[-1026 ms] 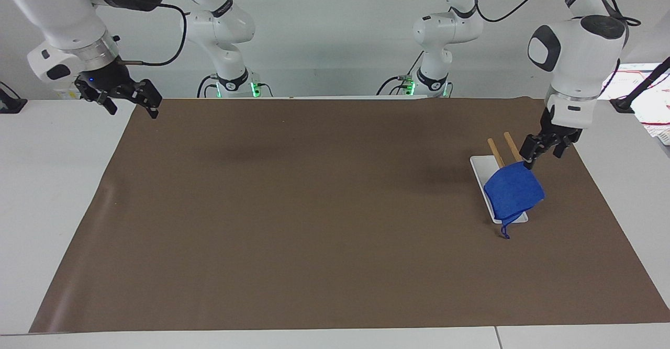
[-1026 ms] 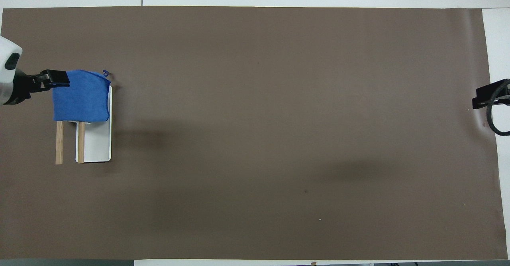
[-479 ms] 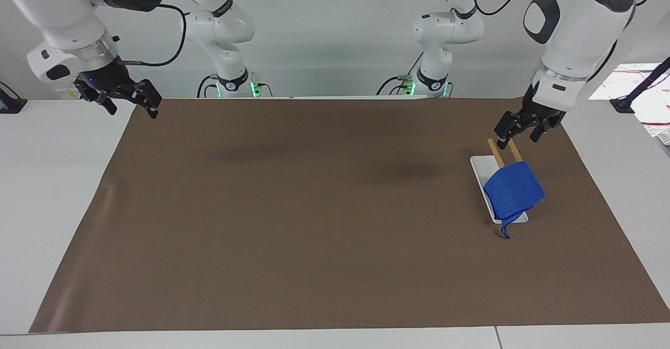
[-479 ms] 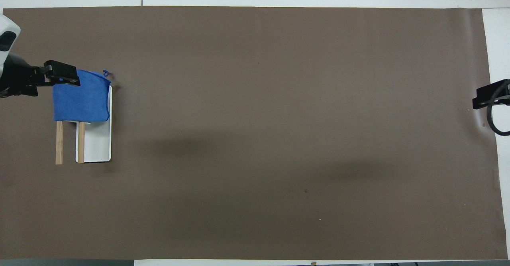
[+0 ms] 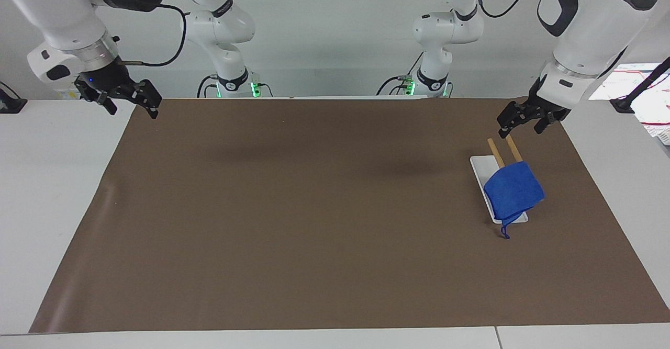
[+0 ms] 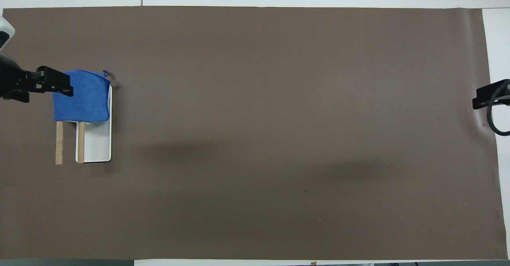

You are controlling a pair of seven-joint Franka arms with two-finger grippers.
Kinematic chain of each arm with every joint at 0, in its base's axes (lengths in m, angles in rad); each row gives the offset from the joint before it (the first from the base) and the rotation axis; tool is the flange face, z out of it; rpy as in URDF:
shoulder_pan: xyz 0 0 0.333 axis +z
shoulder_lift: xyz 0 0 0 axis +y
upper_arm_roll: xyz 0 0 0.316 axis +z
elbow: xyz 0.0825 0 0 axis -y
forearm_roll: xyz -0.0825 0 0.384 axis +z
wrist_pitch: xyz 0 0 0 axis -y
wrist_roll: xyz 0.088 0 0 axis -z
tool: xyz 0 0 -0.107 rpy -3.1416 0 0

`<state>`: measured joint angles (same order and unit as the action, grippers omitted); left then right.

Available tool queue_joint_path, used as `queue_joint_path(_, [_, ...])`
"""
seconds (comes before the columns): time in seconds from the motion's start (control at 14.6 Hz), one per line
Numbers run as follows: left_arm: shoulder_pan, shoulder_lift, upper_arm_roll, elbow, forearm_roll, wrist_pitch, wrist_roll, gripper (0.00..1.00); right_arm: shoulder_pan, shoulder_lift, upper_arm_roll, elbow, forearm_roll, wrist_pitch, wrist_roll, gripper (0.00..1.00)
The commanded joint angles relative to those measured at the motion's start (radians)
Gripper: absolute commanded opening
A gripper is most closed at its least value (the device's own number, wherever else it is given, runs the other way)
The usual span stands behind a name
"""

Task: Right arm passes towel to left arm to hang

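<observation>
The towel (image 5: 513, 191) is draped over the ends of two wooden rods (image 5: 513, 147) of a small rack, above the rack's white base plate (image 5: 478, 166), toward the left arm's end of the tabletop (image 5: 293, 207); its thin loop string (image 5: 505, 231) dangles past the plate's edge. The towel looks hung, so the step in hand appears to be clearing the arm away without disturbing the cloth. The left gripper (image 5: 518, 120) is raised in the air over the towel, its fingers spread and holding nothing, with no contact with the towel visible in the facing view. To do this well, the left arm should rise straight up and draw back toward its own base, with the fingers spread so they cannot catch the hem or nudge the rods. The rack looks light, so a bump could tip it or slide the cloth off. The right gripper (image 5: 128, 99) waits over the edge of the brown mat (image 5: 314, 265) at the right arm's end, fingers also spread and empty, and has no reason to move.
</observation>
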<state>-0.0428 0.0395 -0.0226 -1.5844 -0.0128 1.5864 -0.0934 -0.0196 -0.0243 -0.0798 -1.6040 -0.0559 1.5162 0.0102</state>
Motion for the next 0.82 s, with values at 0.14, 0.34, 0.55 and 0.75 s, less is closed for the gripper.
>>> queue_joint_path(0.14, [0.009, -0.053, 0.009, -0.042, -0.015, -0.034, 0.086, 1.0, -0.003, -0.025, -0.003, -0.031, 0.077, 0.019, -0.03, 1.0])
queue_joint_path(0.34, [0.009, -0.079, 0.009, -0.081, -0.013, -0.032, 0.081, 1.0, -0.002, -0.023, -0.003, -0.03, 0.077, 0.021, -0.03, 1.0])
queue_joint_path(0.55, [0.008, -0.084, 0.009, -0.086, -0.006, -0.022, 0.086, 1.0, 0.0, -0.023, -0.003, -0.031, 0.076, 0.021, -0.03, 1.0])
queue_joint_path(0.75, [0.011, -0.082, 0.009, -0.086, -0.004, -0.011, 0.086, 1.0, -0.002, -0.025, -0.003, -0.031, 0.076, 0.021, -0.032, 1.0])
